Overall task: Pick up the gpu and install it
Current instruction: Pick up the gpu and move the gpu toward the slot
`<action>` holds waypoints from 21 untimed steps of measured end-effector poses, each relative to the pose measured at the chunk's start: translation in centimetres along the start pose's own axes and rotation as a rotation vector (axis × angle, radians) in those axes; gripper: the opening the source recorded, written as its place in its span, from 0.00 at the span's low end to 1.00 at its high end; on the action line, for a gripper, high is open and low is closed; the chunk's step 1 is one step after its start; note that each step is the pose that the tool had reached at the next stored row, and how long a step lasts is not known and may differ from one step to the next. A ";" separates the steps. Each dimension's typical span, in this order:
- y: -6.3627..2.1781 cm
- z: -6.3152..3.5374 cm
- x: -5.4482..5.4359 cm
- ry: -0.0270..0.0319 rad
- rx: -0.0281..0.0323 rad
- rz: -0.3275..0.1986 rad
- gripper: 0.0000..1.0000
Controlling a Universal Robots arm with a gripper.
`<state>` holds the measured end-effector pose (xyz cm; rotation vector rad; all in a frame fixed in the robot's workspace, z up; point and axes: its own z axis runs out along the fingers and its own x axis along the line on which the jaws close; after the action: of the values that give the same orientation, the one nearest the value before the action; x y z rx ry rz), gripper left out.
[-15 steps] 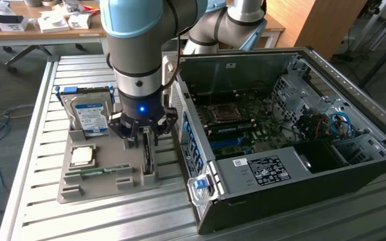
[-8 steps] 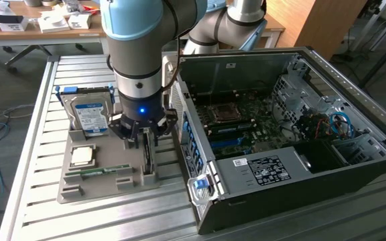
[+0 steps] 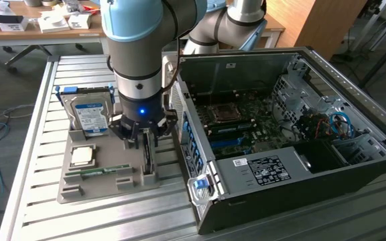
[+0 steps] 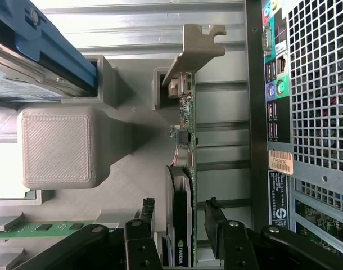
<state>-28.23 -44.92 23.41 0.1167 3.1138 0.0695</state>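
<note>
The gpu (image 4: pixel 184 140) stands on edge in a slot of the grey holder tray (image 3: pixel 106 188), its silver bracket (image 4: pixel 195 49) at the far end and its black cooler face near the gripper. My gripper (image 4: pixel 181 219) is open and straddles the card, one black finger (image 4: pixel 147 216) on each side with a small gap to the board. In the exterior view the gripper (image 3: pixel 146 142) hangs straight down over the gpu (image 3: pixel 148 164), just beside the computer case's rear panel.
The open computer case (image 3: pixel 293 125) lies on the exterior view's right, motherboard exposed. In the tray sit a silver hard drive (image 3: pixel 89 114) in blue rails, a processor (image 3: pixel 82 155) and a green memory stick (image 3: pixel 99 171). A cluttered desk (image 3: pixel 38 22) stands behind.
</note>
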 end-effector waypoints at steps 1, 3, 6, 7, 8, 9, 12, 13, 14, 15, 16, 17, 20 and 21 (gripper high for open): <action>0.00 0.00 0.0 0.0000 0.0000 0.000 0.49; 0.00 0.01 0.0 -0.0001 -0.0001 0.000 0.49; 0.00 0.00 0.0 0.0000 -0.0001 0.000 0.49; 0.00 0.01 0.0 -0.0001 -0.0001 0.000 0.49; 0.00 0.01 0.0 -0.0001 -0.0001 0.000 0.49; 0.00 0.01 0.0 -0.0001 -0.0001 0.000 0.49; 0.00 0.01 0.0 -0.0001 -0.0001 0.000 0.40; 0.00 0.01 0.0 -0.0001 -0.0001 0.000 0.40; 0.00 0.01 0.0 0.0000 -0.0001 0.000 0.40; 0.00 0.01 0.0 -0.0001 -0.0001 0.000 0.40; 0.01 0.03 0.0 -0.0003 -0.0004 0.000 0.40; 0.01 0.03 -0.1 -0.0003 -0.0004 0.000 0.40; 0.01 0.01 -0.1 -0.0001 -0.0001 0.000 0.40; 0.01 0.01 -0.1 -0.0001 -0.0001 0.000 0.40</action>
<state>-28.14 -44.92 23.40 0.1166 3.1137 0.0697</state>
